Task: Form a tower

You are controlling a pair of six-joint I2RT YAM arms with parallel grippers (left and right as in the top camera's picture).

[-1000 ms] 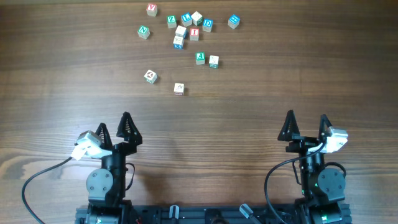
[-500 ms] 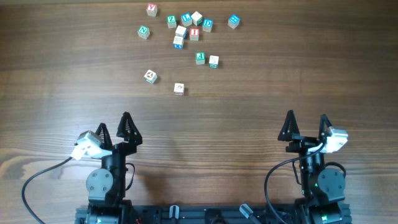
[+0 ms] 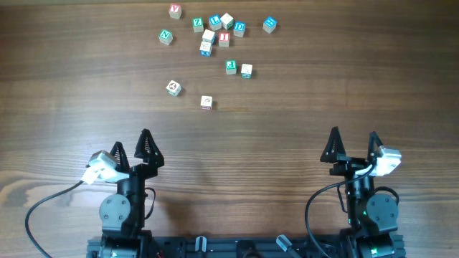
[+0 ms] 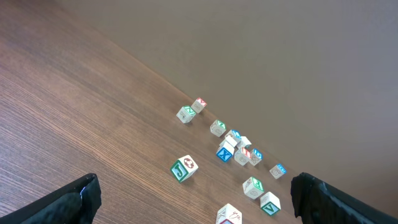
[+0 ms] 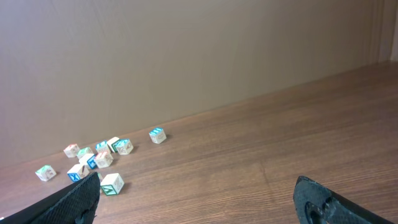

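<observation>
Wood-grain worktop (image 3: 301,107), seen from overhead, carries loose alphabet cubes (image 3: 209,34) scattered along its far side, most bunched close and two lying apart, nearer the arms; the tower is not yet built. The left fingers (image 3: 146,143) and right fingers (image 3: 334,143) sit near the front edge, spread wide, gripping nothing and well apart from the cubes. From the left wrist, the dark fingertips (image 4: 81,199) frame the bottom corners, splayed and empty, with a green-lettered cube (image 4: 185,168) lying beyond them. From the right wrist, the fingertips (image 5: 74,199) are likewise parted and the cubes lie at far left.
</observation>
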